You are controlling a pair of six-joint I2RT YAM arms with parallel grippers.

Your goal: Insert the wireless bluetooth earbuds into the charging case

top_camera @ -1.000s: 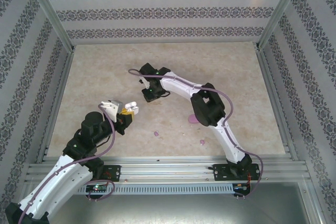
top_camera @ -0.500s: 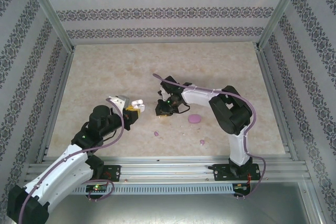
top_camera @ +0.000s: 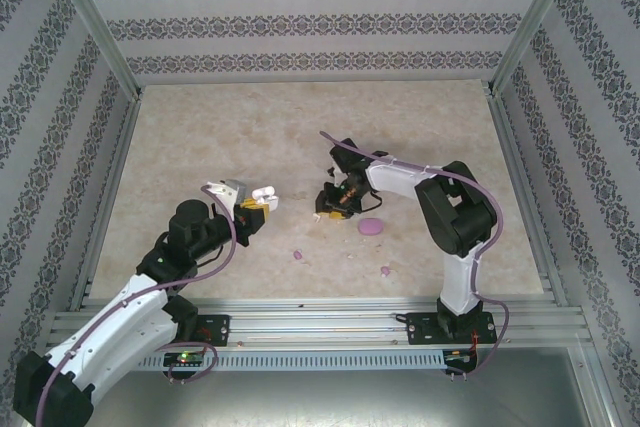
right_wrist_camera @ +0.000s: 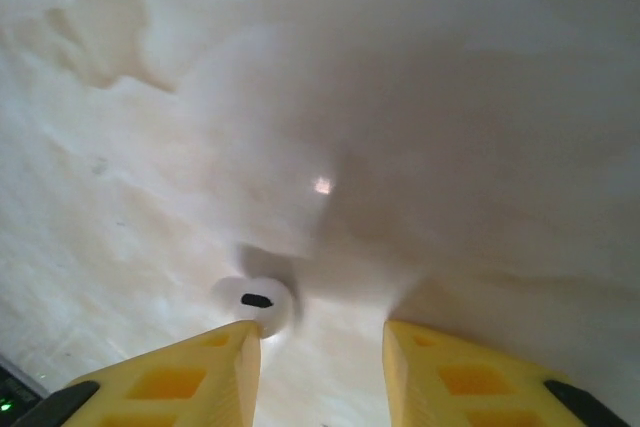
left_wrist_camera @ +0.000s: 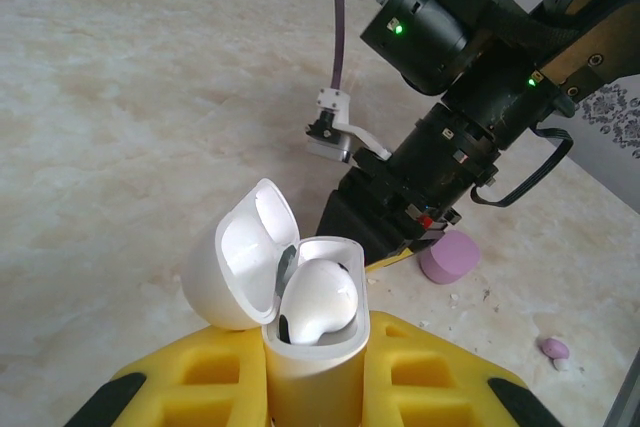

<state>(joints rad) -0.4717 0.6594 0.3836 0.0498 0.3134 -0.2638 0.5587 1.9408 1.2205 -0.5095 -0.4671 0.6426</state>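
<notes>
My left gripper [left_wrist_camera: 315, 379] is clamped on the white charging case [left_wrist_camera: 312, 402], one yellow finger on each side of its body. The case is held upright with its lid [left_wrist_camera: 245, 257] swung open, and the seated white earbud [left_wrist_camera: 322, 297] sits in the mouth, its top above the rim.

My right gripper [right_wrist_camera: 320, 342] has its jaws parted with nothing between them, pointing down close over the table [right_wrist_camera: 150, 147]. The loose white earbud [right_wrist_camera: 256, 304] lies on the marble-patterned top right at one fingertip, outside the gap; I cannot tell whether it touches.

From above, the two grippers face each other across a short stretch of bare top. The purple case [top_camera: 370, 227] lies closed just beside my right gripper, on the near side. The first lilac earbud [top_camera: 297, 255] and the second lilac earbud [top_camera: 385, 271] lie nearer the front rail [top_camera: 310, 312]. The far half of the table up to the patterned walls [top_camera: 320, 27] is open room.
</notes>
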